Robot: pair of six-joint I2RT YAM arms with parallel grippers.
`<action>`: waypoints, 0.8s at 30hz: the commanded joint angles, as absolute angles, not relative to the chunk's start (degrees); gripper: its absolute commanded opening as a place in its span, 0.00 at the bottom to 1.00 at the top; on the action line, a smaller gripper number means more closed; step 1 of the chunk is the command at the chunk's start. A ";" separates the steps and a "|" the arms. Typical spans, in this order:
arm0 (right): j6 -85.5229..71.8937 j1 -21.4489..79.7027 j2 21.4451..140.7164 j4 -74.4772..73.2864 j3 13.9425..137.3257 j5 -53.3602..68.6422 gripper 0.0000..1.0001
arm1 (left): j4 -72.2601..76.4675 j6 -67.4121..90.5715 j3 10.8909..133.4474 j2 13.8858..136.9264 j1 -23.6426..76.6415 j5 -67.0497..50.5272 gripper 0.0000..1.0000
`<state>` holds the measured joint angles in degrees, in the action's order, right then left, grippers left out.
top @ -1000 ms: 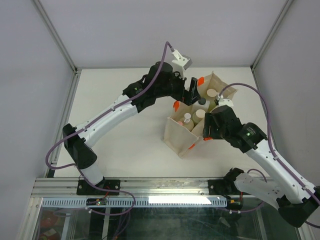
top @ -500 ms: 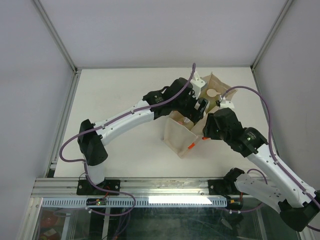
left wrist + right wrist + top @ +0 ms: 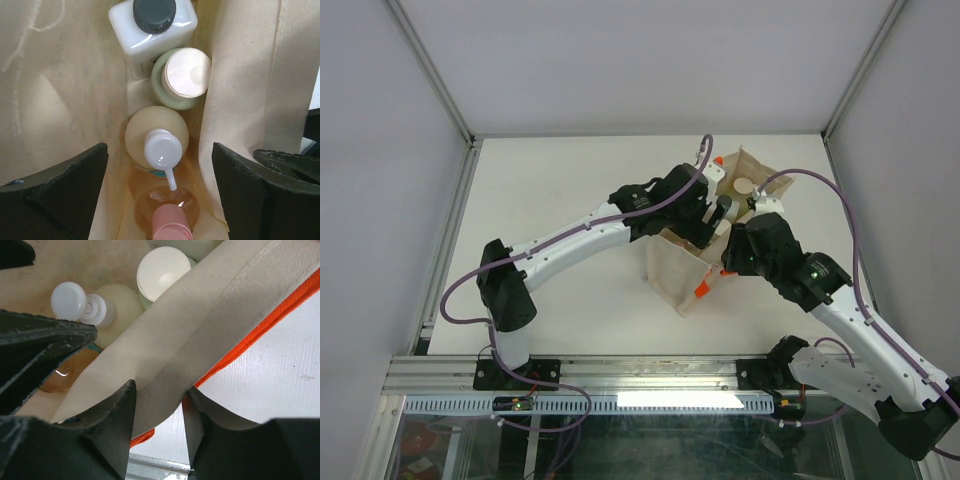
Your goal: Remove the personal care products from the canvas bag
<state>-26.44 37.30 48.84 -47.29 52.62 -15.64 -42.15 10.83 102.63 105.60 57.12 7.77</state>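
Observation:
The canvas bag [image 3: 672, 272] stands right of the table's centre, with orange tabs. My left gripper [image 3: 714, 224] reaches down into its mouth and is open. In the left wrist view the left gripper [image 3: 160, 192] hangs over a row of bottles: a pale bottle with a dark cap [image 3: 154, 14], one with a cream cap [image 3: 187, 72], a peach one with a white pump [image 3: 161, 149] between my fingers, and a pink-orange one [image 3: 167, 217] nearest. My right gripper [image 3: 157, 402] is shut on the bag's rim [image 3: 200, 335], also in the top view [image 3: 728, 258].
An orange strap [image 3: 250, 337] hangs outside the rim over the white table [image 3: 280, 385]. The bag's cloth walls [image 3: 60, 90] close in on both sides of the bottles. The left gripper's black finger [image 3: 40, 345] shows inside the bag in the right wrist view.
My left arm has lowered its gripper inside the bag. My right gripper has closed on the rim.

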 commanded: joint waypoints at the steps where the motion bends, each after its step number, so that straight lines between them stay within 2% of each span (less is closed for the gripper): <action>1: -25.40 37.18 49.18 -44.94 52.84 -15.47 0.43 | -47.33 13.00 104.46 107.02 58.34 10.96 0.81; 3: -25.33 37.19 49.35 -44.83 52.65 -15.36 0.43 | -49.21 13.37 105.91 108.48 58.44 11.72 0.79; 5: -25.11 37.21 49.59 -44.74 52.81 -15.33 0.43 | -51.28 13.82 108.04 110.09 58.68 12.55 0.72; 12: -23.79 37.18 49.60 -44.31 53.09 -15.50 0.43 | -53.61 12.91 112.15 112.85 60.54 16.06 0.64; 18: -23.82 37.20 49.56 -44.11 52.82 -15.23 0.43 | -54.40 12.83 114.77 113.38 60.64 17.29 0.44; 24: -23.31 37.24 49.95 -43.42 52.49 -14.49 0.44 | -54.65 12.64 117.97 113.38 60.63 16.59 0.14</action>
